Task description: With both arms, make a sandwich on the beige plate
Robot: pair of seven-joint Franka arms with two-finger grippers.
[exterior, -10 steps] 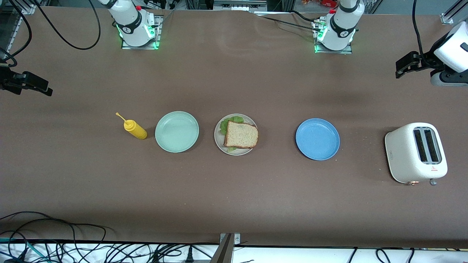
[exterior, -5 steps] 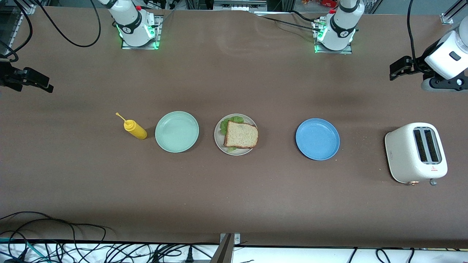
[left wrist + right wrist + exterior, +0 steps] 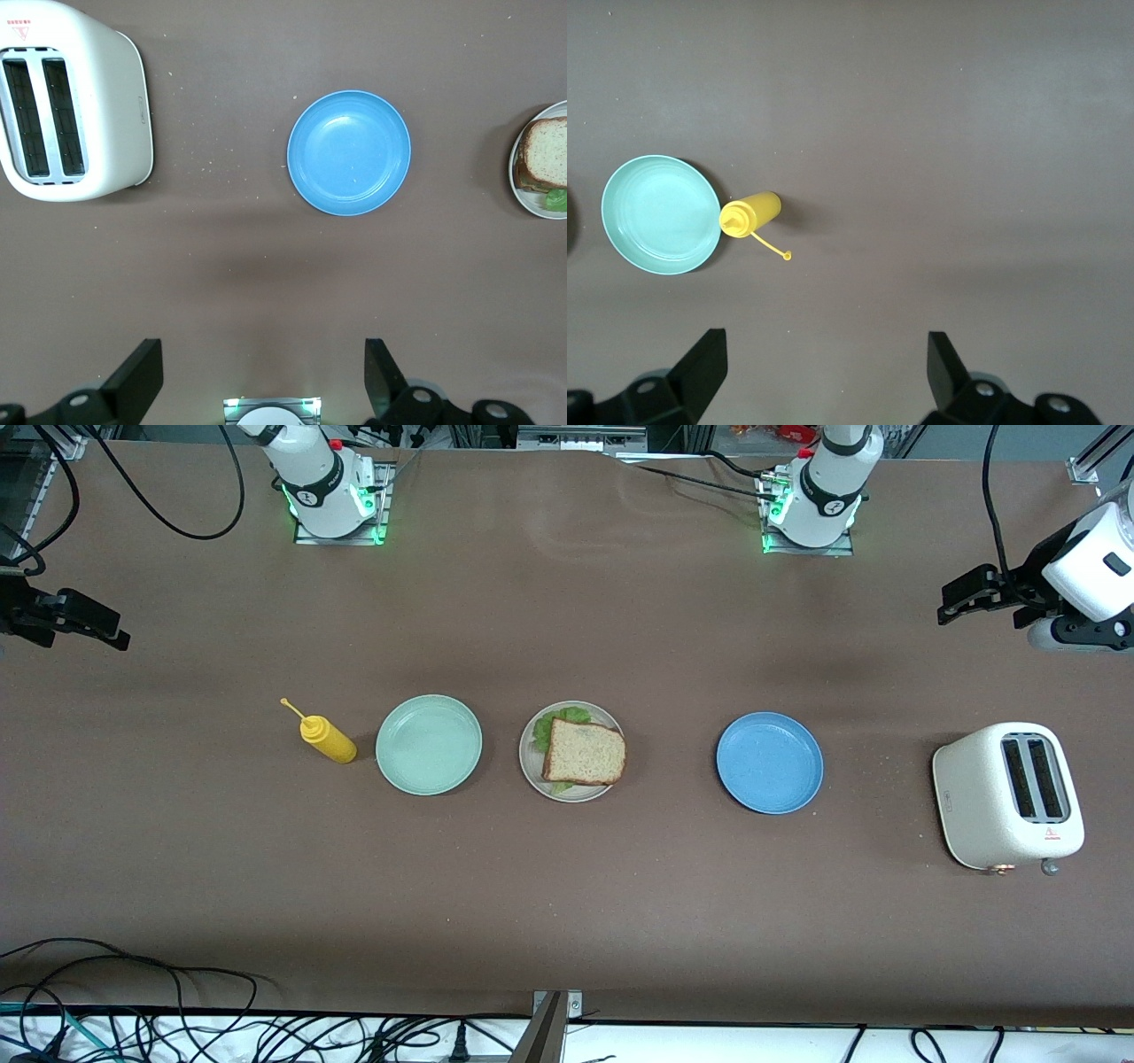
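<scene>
Front view, sandwich: the sandwich (image 3: 582, 751) is sitting assembled on the beige plate (image 3: 530, 767) at mid-desk, top slice over lettuce that is poking out at the rim.
Front view, neighbours: the green plate (image 3: 429, 744) and yellow bottle (image 3: 326, 738) are lying toward the right arm's end; the blue plate (image 3: 769, 762) and toaster (image 3: 1008, 795) toward the left arm's end.
Front view, claws: the left claw (image 3: 955, 600) is hanging over bare desk (image 3: 567, 903) at its own end, well apart from the plate; the right claw (image 3: 108, 631) is doing likewise at the other end.
Front view, change: over the last second the left claw is drifting slightly inward and the right claw is staying still; the food is not moving.
Left wrist view: the left claw's fingers (image 3: 137, 376) are standing spread and released, grasping nothing; the blue plate, toaster and an edge of the sandwich are showing below.
Right wrist view: the right claw's fingers (image 3: 702, 365) are likewise released and empty, above the green plate and bottle.
Judgement: the build is looking complete, with both arms nearly still.
</scene>
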